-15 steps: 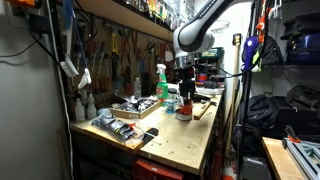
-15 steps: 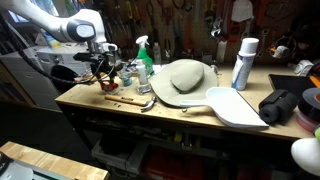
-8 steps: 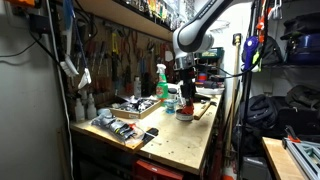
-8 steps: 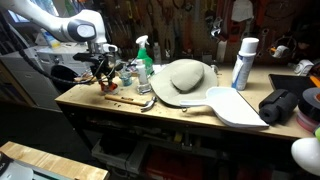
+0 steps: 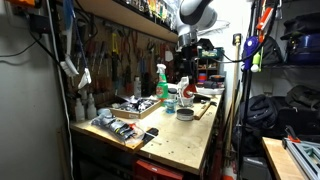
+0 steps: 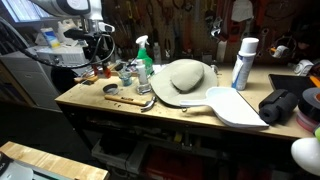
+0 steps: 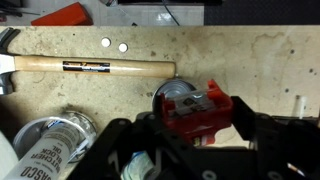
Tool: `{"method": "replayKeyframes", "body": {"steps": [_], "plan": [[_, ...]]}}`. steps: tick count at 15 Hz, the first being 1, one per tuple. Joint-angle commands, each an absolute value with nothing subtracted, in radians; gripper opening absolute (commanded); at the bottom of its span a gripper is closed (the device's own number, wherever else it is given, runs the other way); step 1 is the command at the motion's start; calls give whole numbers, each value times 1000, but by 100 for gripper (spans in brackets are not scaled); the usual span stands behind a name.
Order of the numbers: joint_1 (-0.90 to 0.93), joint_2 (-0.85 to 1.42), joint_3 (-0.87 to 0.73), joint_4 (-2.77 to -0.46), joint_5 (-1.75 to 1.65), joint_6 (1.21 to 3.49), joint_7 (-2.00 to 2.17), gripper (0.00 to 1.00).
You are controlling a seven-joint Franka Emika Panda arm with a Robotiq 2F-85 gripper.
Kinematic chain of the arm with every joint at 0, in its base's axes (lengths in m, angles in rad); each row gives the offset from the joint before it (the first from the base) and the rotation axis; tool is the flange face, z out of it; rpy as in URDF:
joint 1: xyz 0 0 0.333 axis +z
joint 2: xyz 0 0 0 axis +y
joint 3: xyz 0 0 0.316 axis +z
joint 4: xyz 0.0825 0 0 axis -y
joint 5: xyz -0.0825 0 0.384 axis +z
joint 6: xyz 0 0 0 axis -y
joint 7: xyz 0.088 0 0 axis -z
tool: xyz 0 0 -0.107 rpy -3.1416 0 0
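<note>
Now the red block (image 7: 197,112), clamped between the jaws, is lifted off the tin (image 7: 170,92) near a table (image 7: 250,60) corner.

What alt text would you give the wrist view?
Top-down view past the end effector, which grips a red plastic piece just above a round metal tin on a stained plywood benchtop. A wooden-handled hammer lies across the upper part of the view, and a labelled can sits at lower left.
</note>
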State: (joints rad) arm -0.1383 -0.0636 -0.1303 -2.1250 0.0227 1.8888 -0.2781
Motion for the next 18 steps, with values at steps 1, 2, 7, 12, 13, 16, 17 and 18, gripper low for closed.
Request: {"method": "replayKeyframes", "body": {"steps": [1, 2, 7, 12, 13, 16, 17, 18], "plan": [[-111, -184, -117, -2214, 84, 1832, -279, 42], [-100, -201, -110, -2232, 114, 1807, -255, 42], [-48, -270, -72, -2356, 288, 2008, -154, 42], [-34, -201, -73, -2378, 363, 2387, -149, 42], [-33, -190, -74, -2386, 359, 2475, -155, 42], [-30, -163, -60, -2438, 318, 2739, -128, 42], [-27, -157, -57, -2465, 307, 2796, -121, 42], [-26, -151, -54, -2489, 294, 2853, -119, 42]]}}
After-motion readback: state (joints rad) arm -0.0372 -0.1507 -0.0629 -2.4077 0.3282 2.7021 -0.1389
